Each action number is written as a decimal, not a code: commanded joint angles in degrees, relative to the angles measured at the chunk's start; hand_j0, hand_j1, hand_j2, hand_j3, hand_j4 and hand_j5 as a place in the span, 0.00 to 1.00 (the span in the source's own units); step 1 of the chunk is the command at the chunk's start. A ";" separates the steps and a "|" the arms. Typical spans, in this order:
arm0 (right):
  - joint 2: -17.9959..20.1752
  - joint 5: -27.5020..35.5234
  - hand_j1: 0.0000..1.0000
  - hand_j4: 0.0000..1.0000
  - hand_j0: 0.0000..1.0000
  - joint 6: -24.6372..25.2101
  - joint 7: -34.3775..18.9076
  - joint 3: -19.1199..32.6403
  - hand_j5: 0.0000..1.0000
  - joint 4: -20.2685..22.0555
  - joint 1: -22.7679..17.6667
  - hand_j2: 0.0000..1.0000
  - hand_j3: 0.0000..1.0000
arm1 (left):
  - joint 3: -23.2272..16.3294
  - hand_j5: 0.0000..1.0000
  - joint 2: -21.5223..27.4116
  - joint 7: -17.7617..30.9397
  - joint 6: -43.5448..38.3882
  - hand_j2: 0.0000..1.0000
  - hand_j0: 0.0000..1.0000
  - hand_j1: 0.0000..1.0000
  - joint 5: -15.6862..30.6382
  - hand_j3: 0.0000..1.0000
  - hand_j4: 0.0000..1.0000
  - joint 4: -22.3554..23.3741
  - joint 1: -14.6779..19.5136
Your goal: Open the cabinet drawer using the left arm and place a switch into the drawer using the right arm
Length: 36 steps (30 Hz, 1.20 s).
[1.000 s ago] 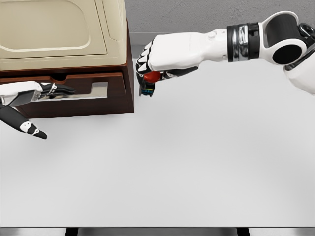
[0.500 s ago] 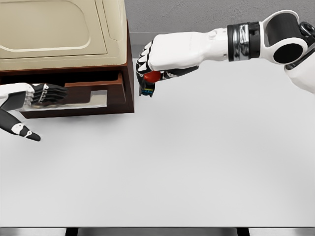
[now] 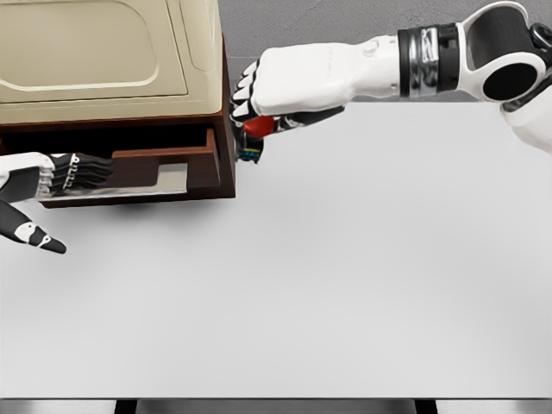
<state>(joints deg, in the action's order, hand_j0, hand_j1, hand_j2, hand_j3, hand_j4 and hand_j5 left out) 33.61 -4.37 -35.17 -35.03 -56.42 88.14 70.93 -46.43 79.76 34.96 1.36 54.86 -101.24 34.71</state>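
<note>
A dark brown cabinet (image 3: 226, 103) with a cream top stands at the upper left of the white table. Its drawer (image 3: 164, 164) is pulled partly out, showing a dark interior. My left hand (image 3: 73, 172) reaches in from the left edge, its dark fingers curled on the drawer's front panel, thumb hanging below. My right hand (image 3: 250, 108) hovers by the cabinet's right front corner, shut on a switch (image 3: 255, 129) with a red button and a dark body hanging beneath the palm. The switch is outside the drawer, beside the cabinet wall.
The white table (image 3: 345, 276) stretches wide to the right and front of the cabinet. Its front edge runs along the bottom of the view. A grey wall rises behind.
The drawer has slid further out as my left hand drew back toward the left. My right hand has carried the switch up and left, closer to the cabinet's corner.
</note>
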 commanded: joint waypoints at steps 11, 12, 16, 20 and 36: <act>-4.87 0.41 0.50 0.50 0.50 0.17 0.03 -2.20 0.50 -0.16 2.37 0.50 0.50 | -0.07 1.00 1.19 0.04 0.05 1.00 1.00 1.00 -0.28 1.00 1.00 -0.01 -2.37; -5.39 0.41 0.50 0.50 0.50 0.17 0.03 -2.46 0.50 -0.25 2.55 0.50 0.50 | -0.15 1.00 1.27 0.04 0.05 1.00 1.00 1.00 -0.28 1.00 1.00 -0.01 -2.54; -6.45 0.41 0.50 0.50 0.50 0.17 0.03 -2.46 0.50 -0.42 3.34 0.50 0.50 | -0.07 1.00 1.80 0.04 0.05 1.00 1.00 1.00 -0.37 1.00 1.00 -0.01 -3.51; -8.21 0.41 0.50 0.50 0.50 0.81 0.03 -2.90 0.50 -0.60 4.48 0.50 0.50 | -0.07 1.00 1.80 0.04 0.05 1.00 1.00 1.00 -0.28 1.00 1.00 -0.01 -3.77; -14.80 0.32 0.49 0.49 0.49 2.83 0.03 -4.84 0.49 -10.18 7.21 0.49 0.49 | 0.02 1.00 4.79 0.04 -0.04 1.00 1.00 1.00 2.79 1.00 1.00 -0.01 -3.16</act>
<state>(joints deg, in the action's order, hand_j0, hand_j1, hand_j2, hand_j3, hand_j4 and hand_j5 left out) 19.63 -4.28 -32.57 -35.02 -60.85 79.60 78.22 -46.24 83.89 36.47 1.39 60.00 -101.59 31.55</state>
